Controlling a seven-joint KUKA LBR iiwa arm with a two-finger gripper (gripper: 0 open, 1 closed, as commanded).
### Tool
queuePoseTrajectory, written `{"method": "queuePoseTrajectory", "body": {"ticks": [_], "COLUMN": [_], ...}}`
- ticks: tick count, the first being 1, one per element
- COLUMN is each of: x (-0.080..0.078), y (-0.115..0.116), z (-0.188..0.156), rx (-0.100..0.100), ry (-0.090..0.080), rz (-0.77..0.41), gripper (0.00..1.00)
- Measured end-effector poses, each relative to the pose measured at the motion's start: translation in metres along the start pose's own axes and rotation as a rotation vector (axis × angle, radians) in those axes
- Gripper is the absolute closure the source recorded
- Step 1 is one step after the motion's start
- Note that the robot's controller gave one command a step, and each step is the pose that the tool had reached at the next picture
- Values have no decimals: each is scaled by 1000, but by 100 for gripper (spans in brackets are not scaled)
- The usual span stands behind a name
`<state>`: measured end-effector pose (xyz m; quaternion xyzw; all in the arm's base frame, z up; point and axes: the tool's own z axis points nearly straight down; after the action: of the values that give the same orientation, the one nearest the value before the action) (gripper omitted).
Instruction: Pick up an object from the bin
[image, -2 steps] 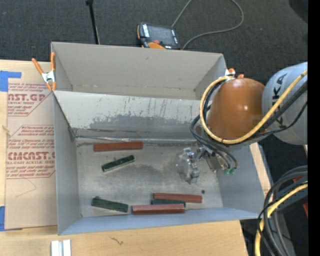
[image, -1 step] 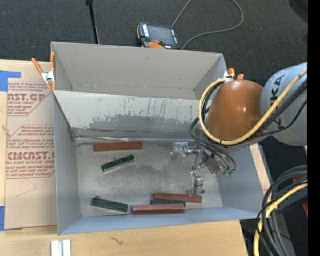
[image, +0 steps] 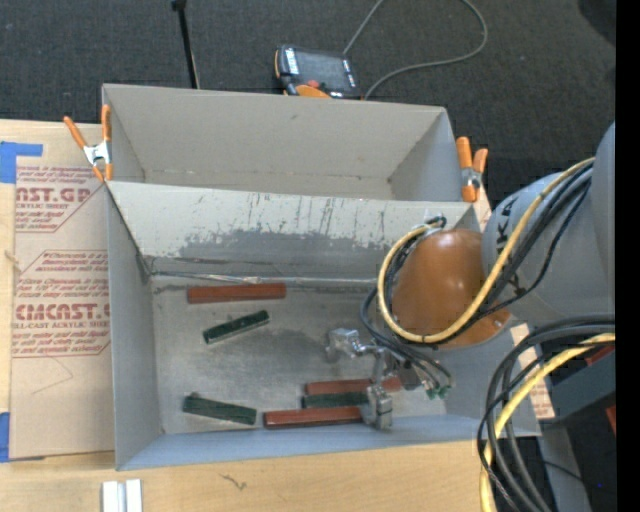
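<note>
Grey metal bin (image: 135, 330), floor scuffed; dark room floor (image: 50, 50) beyond. Green bars (image: 236, 327) left, brown bar (image: 235, 293) by back wall. Brown-green bar cluster (image: 325, 402) front right; gripper (image: 380, 400) low at its right end, spread unclear.

On my screen the wrist wears a glossy orange-brown dome cover (image: 440, 285). Yellow and black cables (image: 386, 295) loop around the cover's left side and along its bottom edge. Right of the cover I see the pale grey rounded arm casing (image: 560, 240) with black lettering. Below-left of the cover sits the small silver metal gripper (image: 372, 378).
</note>
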<state>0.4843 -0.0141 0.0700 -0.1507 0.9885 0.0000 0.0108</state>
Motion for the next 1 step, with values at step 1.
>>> {"method": "queuePoseTrajectory", "body": {"ticks": [1], "x": [3], "y": [0], "z": [-3], "rx": [-3], "ry": [18], "rz": [1], "gripper": [100]}}
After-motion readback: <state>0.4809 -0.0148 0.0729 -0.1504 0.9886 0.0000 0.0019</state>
